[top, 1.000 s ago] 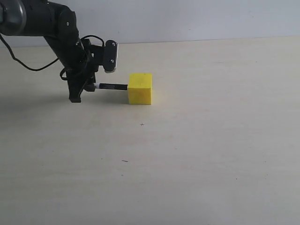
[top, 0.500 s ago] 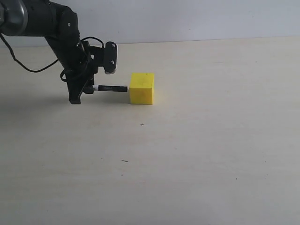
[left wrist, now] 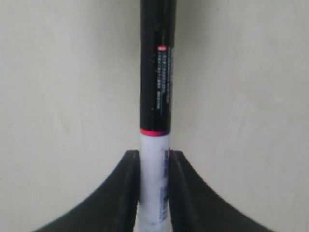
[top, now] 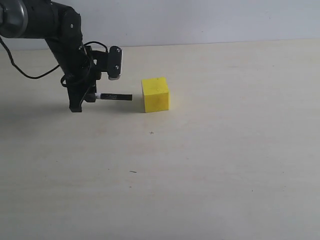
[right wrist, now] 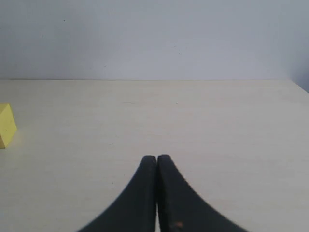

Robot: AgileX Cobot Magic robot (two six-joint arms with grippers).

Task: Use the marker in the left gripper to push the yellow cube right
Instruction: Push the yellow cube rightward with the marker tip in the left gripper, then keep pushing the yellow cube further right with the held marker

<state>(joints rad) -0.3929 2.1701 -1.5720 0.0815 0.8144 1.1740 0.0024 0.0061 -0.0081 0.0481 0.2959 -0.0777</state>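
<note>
The left claw (top: 90, 96) sits low over the pale surface (top: 200, 165), clamped on the marker (top: 116, 96). The marker sticks out level from the claw, its free end pointing away from the arm (top: 45, 22). In the left wrist view the two black fingers (left wrist: 129, 166) of the left claw (left wrist: 153, 155) press on either side of the marker (left wrist: 155, 96). They grip its white barrel, just behind a thin red ring. Ahead of the ring the marker's body is black with fine pale print, and it runs out of the picture.

The yellow cube (top: 156, 94) rests on the surface straight ahead of the left claw, just past the marker's free end. A narrow strip of bare surface shows between the tip and the cube's nearest face, so they are close but not touching. The cube sits slightly turned, with one flat face mostly toward the exterior camera.

Loose black cables (top: 20, 70) hang from the arm behind the claw, and a small wrist camera (top: 115, 62) is mounted above the marker.

The right claw (right wrist: 157, 160) has its fingers pressed together with nothing between them, and is held above the surface (right wrist: 217, 135). From there the yellow cube (right wrist: 6, 124) shows well off to one side of it, cut by the picture's edge. A plain pale wall (right wrist: 154, 38) stands beyond the far edge of the surface.
</note>
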